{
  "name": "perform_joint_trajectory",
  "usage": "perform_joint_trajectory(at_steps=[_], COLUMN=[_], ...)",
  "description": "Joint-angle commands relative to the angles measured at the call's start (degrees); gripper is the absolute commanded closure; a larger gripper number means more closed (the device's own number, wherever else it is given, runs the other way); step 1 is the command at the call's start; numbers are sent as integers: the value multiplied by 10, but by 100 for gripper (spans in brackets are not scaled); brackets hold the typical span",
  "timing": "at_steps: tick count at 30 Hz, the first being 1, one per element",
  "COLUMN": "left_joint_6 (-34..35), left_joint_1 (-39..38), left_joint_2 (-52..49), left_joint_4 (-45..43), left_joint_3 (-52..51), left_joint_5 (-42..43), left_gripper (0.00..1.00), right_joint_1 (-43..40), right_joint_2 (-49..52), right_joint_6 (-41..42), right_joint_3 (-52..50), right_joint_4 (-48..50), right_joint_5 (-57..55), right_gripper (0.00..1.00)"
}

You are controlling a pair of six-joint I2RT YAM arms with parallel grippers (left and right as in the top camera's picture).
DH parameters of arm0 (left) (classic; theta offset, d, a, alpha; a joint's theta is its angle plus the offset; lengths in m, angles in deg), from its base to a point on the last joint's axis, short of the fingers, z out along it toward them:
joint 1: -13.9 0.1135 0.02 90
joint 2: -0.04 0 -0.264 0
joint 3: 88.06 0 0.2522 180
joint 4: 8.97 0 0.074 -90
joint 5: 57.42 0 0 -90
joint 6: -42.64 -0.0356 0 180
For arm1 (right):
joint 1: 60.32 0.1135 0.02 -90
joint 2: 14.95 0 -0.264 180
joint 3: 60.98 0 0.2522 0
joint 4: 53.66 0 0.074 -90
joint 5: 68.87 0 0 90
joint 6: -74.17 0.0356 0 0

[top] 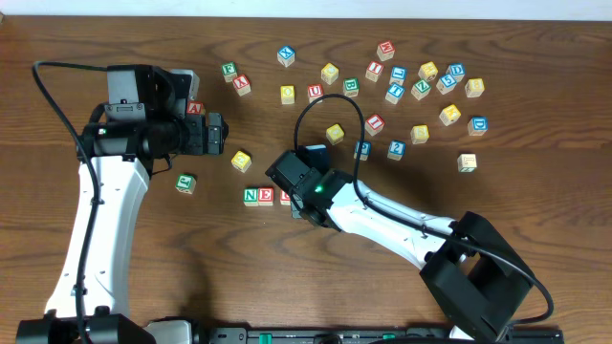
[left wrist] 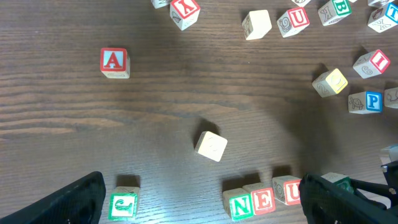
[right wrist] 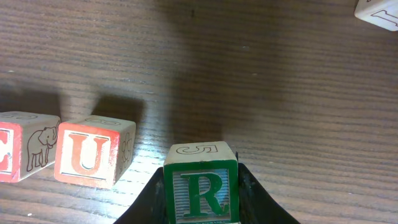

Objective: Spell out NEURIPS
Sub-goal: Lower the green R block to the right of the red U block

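Three small wooden cubes sit in a line on the dark, streaky wood-grain table (right wrist: 292,93): a pale-wood cube with a green N (left wrist: 240,204), a red-framed E cube (left wrist: 262,200) touching it, and a red-framed U cube (right wrist: 92,158) just beside that (an outlined elephant shows on the E cube's bare side). All have square faces, softened edges and a printed coloured frame round the letter. Their other sides show pale grain with thin line drawings.

The right gripper (right wrist: 203,208) presses its black fingers against both flanks of the green-framed wooden R cube (right wrist: 202,186), closed just to the cube's width. In the right wrist view the R cube stands to the right of the U cube, a small gap apart and nearer the lens. Its letter is upright and faces the camera. As a cube it has no long axis, but the row's axis runs left to right in the overhead view. Whether its base touches the table cannot be told. From overhead, the right arm's body hides that end of the row.

The left gripper (left wrist: 202,193) is spread wide and holds nothing. Ahead of it lies a tilted pale cube (left wrist: 211,145), with a red A cube (left wrist: 114,62) beyond and a green-lettered cube (left wrist: 124,204) by one finger. Loose cubes lie scattered farther off, among them a red I cube (left wrist: 373,62) and a blue P cube (left wrist: 372,101).
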Motion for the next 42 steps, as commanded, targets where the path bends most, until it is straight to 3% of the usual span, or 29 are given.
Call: perform_joint_trajectory(at_steps=[1,42], left_joint_6=[-12,-12], left_joint_1=[1,1], left_joint_2=[-1,-1], left_joint_4=[0,0], left_joint_3=[13,13], left_joint_5=[9,9], left_gripper=[2,2], right_joint_1=[3,15], right_joint_2=[11,25], right_joint_6=[1,-6], right_joint_3=[11,13], right_joint_4=[-2,20], right_joint_5=[-20,-8], right_gripper=[92,90])
